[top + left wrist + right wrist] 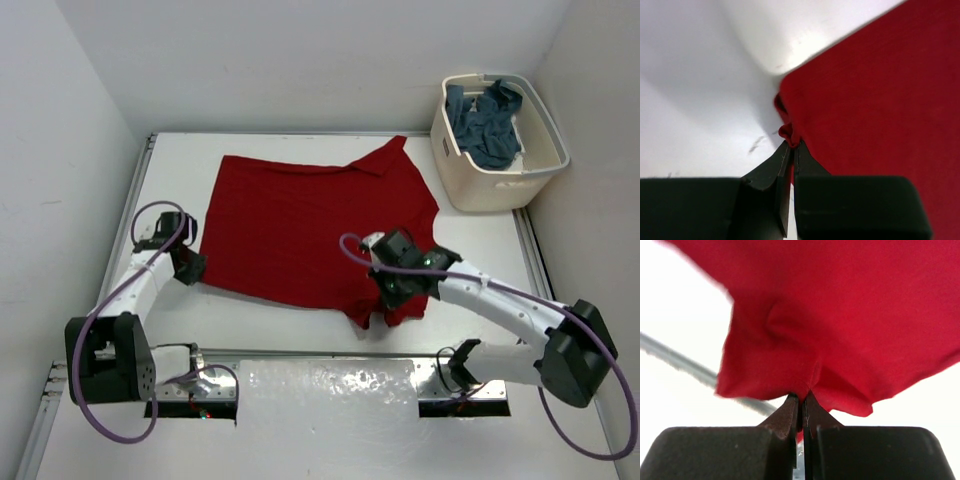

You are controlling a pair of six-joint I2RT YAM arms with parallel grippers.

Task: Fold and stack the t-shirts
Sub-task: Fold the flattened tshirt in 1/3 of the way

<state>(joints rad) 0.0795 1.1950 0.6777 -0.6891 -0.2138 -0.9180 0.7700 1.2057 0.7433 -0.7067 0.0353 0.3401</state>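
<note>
I've got the left fingers and right fingers both pinched tight on the soft, wrinkly red t-shirt, spread over the white table.

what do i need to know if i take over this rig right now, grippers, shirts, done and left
Left gripper: shut on the red t-shirt, at its near left corner.
Right gripper: shut on the same shirt's near right edge.
The red t-shirt lies spread on the table; the blue-grey t-shirt is bunched in the laundry basket.
Done: nothing folded or stacked yet.
Left: fold the red one, then fetch and fold the rest, and stack them.
</note>
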